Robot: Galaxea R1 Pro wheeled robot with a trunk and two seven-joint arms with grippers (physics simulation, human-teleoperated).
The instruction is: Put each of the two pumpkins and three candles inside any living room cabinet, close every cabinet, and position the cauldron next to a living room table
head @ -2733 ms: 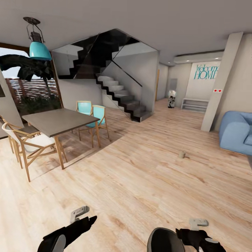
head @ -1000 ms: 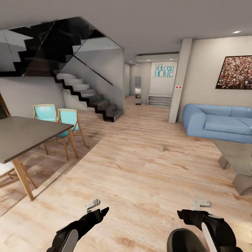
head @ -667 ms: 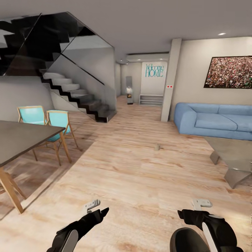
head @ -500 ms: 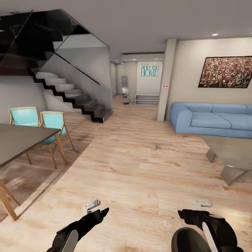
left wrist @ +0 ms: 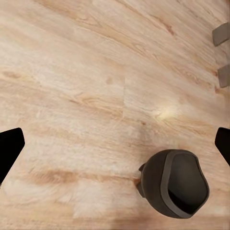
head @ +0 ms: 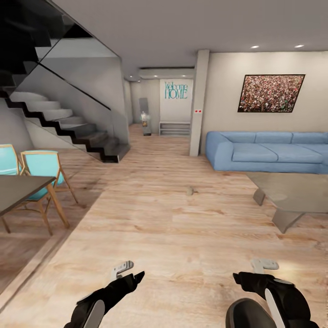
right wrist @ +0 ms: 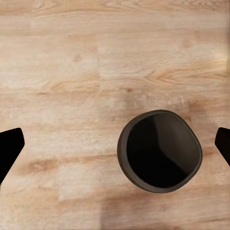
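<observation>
Looking down from your head camera first: your left gripper [head: 130,273] and right gripper [head: 248,275] both hang low over the pale wood-plank floor [head: 173,237], holding nothing. In each wrist view the two black fingertips sit at opposite edges of the picture, so both pincers are spread wide.

Right under you is the dark, round, hollow cauldron [right wrist: 159,151], standing upright on the floor with its mouth facing up. From the head view its rim [head: 248,314] pokes out just beside your right arm.

Further out, a small beige-cream cylinder that I'd guess is one of the candles [head: 189,191] stands alone on the floor mid-room, near the corner of the low grey coffee table [head: 291,193]. It's too small to be sure. On your left there's the dark-topped dining table [head: 20,191] with turquoise chairs [head: 43,166], then the black staircase [head: 68,123]. Behind the coffee table sits the blue sofa [head: 269,152], with a speckled framed picture [head: 272,93] above it. At the far end, the wall reads "Welcome HOME" in teal lettering [head: 176,91].

What could bite you here: the cauldron is so close to your base that rolling forward could bump or tip it. And if you go for the candle from this height, wide-open fingers coming in off-centre could just knock it over and send it rolling under the coffee table.
</observation>
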